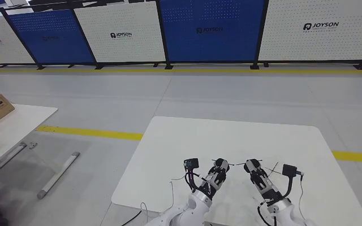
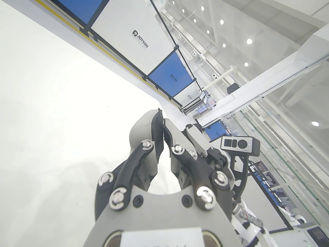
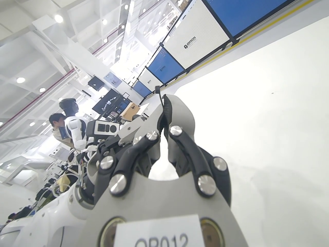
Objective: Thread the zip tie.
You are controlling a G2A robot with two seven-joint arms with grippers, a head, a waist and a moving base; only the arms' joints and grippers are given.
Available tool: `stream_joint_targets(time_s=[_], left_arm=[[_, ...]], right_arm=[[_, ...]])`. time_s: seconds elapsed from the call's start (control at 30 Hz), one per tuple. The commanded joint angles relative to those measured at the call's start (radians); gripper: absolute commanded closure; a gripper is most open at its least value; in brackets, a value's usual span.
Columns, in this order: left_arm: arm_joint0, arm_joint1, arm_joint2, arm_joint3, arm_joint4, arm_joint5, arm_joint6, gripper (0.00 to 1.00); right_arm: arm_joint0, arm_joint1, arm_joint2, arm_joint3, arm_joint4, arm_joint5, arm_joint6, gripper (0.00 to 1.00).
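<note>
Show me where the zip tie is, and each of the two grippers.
zip tie [image 3: 159, 95]: right wrist view, on the black strip sticking out past the fingertips.
right gripper [image 3: 165, 106]: right wrist view, between its closed fingertips.
left gripper [image 2: 162, 122]: left wrist view, between its closed fingertips.

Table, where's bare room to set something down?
Bare: the table from its far edge to the middle, plus both side strips. Crowded: the near edge, where left gripper and right gripper sit close with the zip tie.
</note>
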Motion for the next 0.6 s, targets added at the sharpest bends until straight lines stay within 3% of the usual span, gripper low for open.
stream_joint_targets(time_s=[0.0, 0.57], left_arm=[[0.000, 0.000, 0.000, 0.000, 0.000, 0.000, 0.000, 1.00], [0.000, 0.000, 0.000, 0.000, 0.000, 0.000, 0.000, 1.00]], right_arm=[[-0.001, -0.002, 0.001, -0.002, -0.002, 0.004, 0.004, 1.00], [0.019, -0.021, -0.010, 0.016, -0.012, 0.024, 0.034, 1.00]])
